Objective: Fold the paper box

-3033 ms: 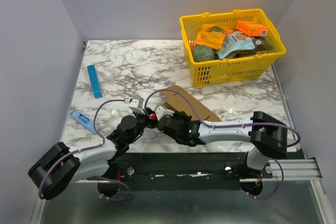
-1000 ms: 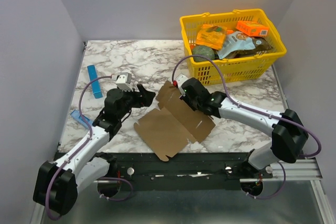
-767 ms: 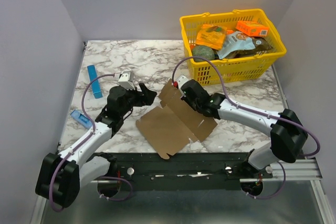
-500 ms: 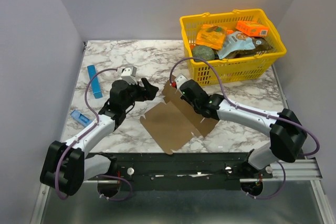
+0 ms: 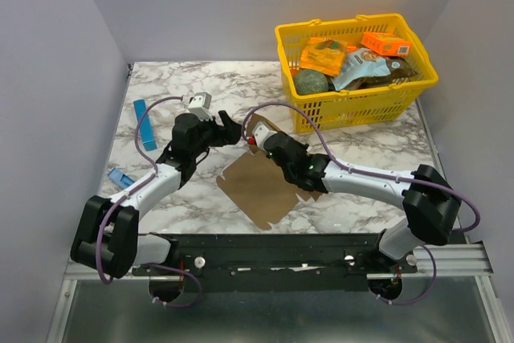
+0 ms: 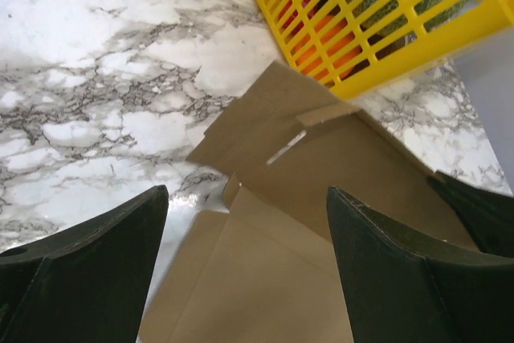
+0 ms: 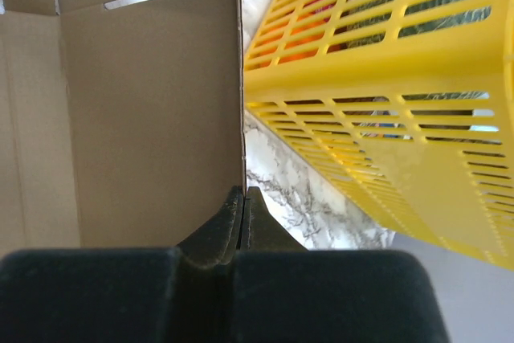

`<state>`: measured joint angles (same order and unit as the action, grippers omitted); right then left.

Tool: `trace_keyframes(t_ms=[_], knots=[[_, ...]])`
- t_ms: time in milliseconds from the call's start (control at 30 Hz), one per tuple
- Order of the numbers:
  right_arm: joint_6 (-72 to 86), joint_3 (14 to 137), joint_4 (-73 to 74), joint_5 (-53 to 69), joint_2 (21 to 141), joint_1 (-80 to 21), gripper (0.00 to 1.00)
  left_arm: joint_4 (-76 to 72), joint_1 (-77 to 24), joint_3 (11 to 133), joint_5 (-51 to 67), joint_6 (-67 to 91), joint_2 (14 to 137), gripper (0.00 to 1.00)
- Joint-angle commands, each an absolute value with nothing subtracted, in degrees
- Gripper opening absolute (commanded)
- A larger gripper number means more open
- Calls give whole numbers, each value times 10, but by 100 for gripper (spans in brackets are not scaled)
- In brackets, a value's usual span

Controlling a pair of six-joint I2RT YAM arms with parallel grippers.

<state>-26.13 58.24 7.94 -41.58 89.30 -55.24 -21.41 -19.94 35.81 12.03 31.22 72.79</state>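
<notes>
The paper box point(image 5: 255, 188) is a flat brown die-cut sheet lying unfolded on the marble table point(image 5: 201, 94), with one slotted panel raised at its far end. My right gripper point(image 5: 260, 139) is shut on the edge of that raised panel; in the right wrist view the fingertips point(image 7: 242, 195) pinch the thin edge of the paper box point(image 7: 144, 110). My left gripper point(image 5: 230, 129) hovers open just left of the raised flap. In the left wrist view its dark fingers point(image 6: 96, 271) stand wide apart over the paper box point(image 6: 321, 166) with nothing between them.
A yellow basket point(image 5: 353, 106) filled with orange boxes and other packs stands at the back right, close behind the raised panel point(image 7: 385, 78) point(image 6: 361, 30). A thin blue strip point(image 5: 144, 124) and a small blue item point(image 5: 120, 177) lie at the left.
My left gripper has moved away from me, up to the raised flap. The right gripper has lifted the sheet's far panel slightly, still shut on it.
</notes>
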Motion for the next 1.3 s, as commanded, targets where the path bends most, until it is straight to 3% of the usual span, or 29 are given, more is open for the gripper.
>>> trace_keyframes(t_ms=[0, 267, 500, 667, 1267], knots=[[-310, 563, 12, -463, 901, -569, 1, -243, -193, 407, 114, 319, 755, 89], [-316, 553, 5, -455, 905, -572, 1, -280, -162, 496, 134, 382, 863, 87], [-327, 545, -20, -465, 912, -571, 1, -332, -164, 529, 223, 438, 961, 85], [-335, 544, -29, -467, 920, -571, 1, -390, -168, 509, 244, 454, 970, 86], [-337, 549, -33, -468, 933, -571, 1, -361, -185, 535, 296, 421, 1013, 84]])
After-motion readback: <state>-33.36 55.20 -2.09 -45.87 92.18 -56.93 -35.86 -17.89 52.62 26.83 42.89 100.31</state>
